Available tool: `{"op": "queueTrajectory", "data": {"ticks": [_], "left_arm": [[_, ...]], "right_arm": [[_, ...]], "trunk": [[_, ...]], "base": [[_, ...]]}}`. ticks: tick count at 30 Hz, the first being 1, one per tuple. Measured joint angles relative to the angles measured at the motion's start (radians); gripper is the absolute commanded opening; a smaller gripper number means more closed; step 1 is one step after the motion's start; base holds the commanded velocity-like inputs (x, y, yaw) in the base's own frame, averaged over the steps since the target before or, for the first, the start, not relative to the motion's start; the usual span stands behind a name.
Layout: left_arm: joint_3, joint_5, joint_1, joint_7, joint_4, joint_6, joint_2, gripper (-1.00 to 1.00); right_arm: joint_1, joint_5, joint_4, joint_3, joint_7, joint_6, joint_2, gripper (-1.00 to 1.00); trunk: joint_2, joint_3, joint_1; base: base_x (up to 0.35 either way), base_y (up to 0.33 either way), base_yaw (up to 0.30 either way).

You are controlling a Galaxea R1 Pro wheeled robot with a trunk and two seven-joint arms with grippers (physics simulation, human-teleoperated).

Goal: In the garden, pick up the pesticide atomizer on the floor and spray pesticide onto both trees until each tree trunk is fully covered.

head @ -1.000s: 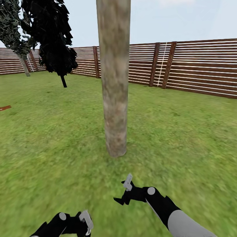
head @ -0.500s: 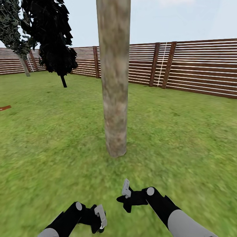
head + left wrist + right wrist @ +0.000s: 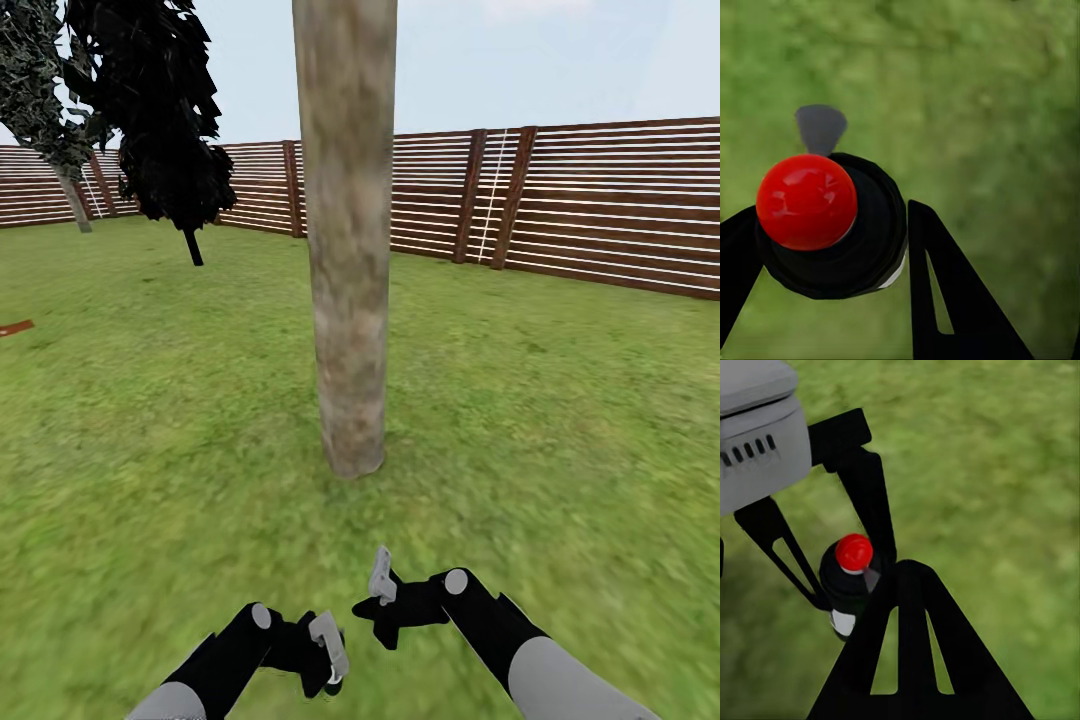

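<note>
A wide green lawn point(image 3: 560, 420) stretches to a brown slatted wooden fence point(image 3: 600, 215) under a pale sky. Straight ahead in the head view a thick, bare tree trunk point(image 3: 348, 250) of mottled grey-tan bark rises upright from the grass, its top out of view. Far off to the left stand a dark, leafy columnar tree point(image 3: 160, 120) on a thin stem and, behind it near the fence, a second, greyer tree point(image 3: 40, 90).

Low in the head view, both black arms reach inward over the grass, well short of the trunk. The left claw point(image 3: 325, 655) is clenched around the pesticide atomizer point(image 3: 832, 221), a small dark bottle with a glossy red round cap. In the left wrist view the bottle sits tight between the two black fingers point(image 3: 945, 292). The right wrist view shows the same bottle point(image 3: 851, 577) gripped between the left claw's fingers, held above the grass.

The right claw point(image 3: 385, 605) hangs just beside the left one. One of its black fingers point(image 3: 907, 652) overlaps the bottle in the right wrist view; I cannot tell whether this claw is released or clenched.
</note>
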Motion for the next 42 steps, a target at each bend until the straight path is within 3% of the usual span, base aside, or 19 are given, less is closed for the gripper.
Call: {"op": "queueTrajectory", "data": {"ticks": [25,30,42], "left_arm": [[0.006,0.013,-0.004,0.0,-0.01,-0.012,-0.024,-1.0],[0.009,0.05,-0.004,0.0,-0.035,-0.012,-0.024,-1.0],[0.009,0.055,-0.002,0.0,-0.034,-0.014,-0.024,-1.0]], "right_arm": [[0.0,0.0,0.003,0.002,0.0,0.0,0.0,-1.0],[0.0,0.0,0.003,0.002,0.0,0.0,0.0,-1.0],[0.0,0.001,0.003,0.002,0.0,-0.002,0.0,-1.0]], "trunk": [[0.0,0.0,0.0],[0.0,0.0,0.0],[0.0,0.0,0.0]], "base": [[0.0,0.0,0.0],[0.0,0.0,0.0],[0.0,0.0,0.0]]}}
